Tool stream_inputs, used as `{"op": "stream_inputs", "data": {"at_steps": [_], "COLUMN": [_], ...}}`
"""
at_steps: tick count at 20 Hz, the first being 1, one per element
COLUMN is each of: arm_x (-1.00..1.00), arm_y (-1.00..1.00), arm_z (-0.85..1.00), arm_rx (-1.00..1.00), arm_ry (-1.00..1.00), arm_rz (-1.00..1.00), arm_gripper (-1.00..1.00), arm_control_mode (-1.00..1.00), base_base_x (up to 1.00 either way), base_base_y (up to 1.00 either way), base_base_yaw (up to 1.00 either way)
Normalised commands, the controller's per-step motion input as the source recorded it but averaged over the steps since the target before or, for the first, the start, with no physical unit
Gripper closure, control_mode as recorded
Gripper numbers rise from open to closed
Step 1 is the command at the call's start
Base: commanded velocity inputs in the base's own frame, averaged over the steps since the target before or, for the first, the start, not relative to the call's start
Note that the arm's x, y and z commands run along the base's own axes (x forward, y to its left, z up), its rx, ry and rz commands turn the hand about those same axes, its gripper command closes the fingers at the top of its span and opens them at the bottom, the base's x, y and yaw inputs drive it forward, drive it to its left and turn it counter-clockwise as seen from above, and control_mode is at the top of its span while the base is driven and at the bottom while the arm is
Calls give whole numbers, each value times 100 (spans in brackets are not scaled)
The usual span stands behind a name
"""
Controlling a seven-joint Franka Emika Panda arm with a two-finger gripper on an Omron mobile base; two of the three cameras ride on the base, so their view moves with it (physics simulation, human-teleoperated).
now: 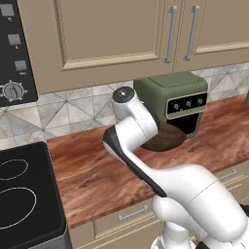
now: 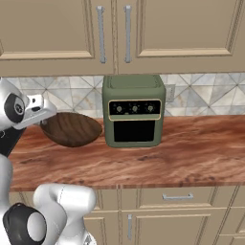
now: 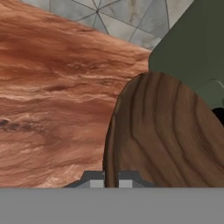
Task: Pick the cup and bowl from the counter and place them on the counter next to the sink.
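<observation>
at the far left of the left base view a black glass stovetop [image 1: 26, 194] sits flush beside the table [image 1: 97, 170], a reddish-brown wood-grain top over beige cabinets. above the stovetop, a dark control panel [image 1: 14, 53] with a round dial hangs on the wall. a grey triangle-patterned backsplash [image 1: 73, 109] runs behind the table, with beige upper cabinets [image 1: 107, 34] above it.

moving right, the white arm [image 1: 136, 146] reaches forward over the table toward the back wall. its jaws are drawn almost fully together, pinching the rim of the bowl [image 2: 72, 129], a dark wooden bowl. in the right base view the bowl is tilted, its hollow side turned toward the camera, with the robot's hand at its left edge; whether its lower edge touches the table i cannot tell. in the hand view the bowl's wood-grained surface [image 3: 166, 140] rises up from between the finger tips, with the table's grain to its left.

just right of the bowl stands a green countertop oven [image 2: 134, 112] with three knobs and a dark door, set against the backsplash. in the left base view the bowl [image 1: 168, 138] lies in front of the oven's lower left corner, partly hidden by the arm. to the right of the oven the table runs on to the edge of the view.
</observation>
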Motion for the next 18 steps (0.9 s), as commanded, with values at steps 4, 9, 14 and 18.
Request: {"op": "stream_inputs", "data": {"at_steps": [4, 9, 14, 18], "arm_x": [0, 0, 0, 0], "arm_y": [0, 0, 0, 0], "arm_z": [0, 0, 0, 0], "arm_rx": [0, 0, 0, 0], "arm_ry": [0, 0, 0, 0], "arm_rz": [0, 0, 0, 0], "arm_gripper": [100, 100, 100, 100], "arm_control_mode": [-100, -100, 100, 100], "base_base_x": [0, 0, -9, -89], "base_base_y": [0, 0, 0, 0], "base_base_yaw": [0, 0, 0, 0]}}
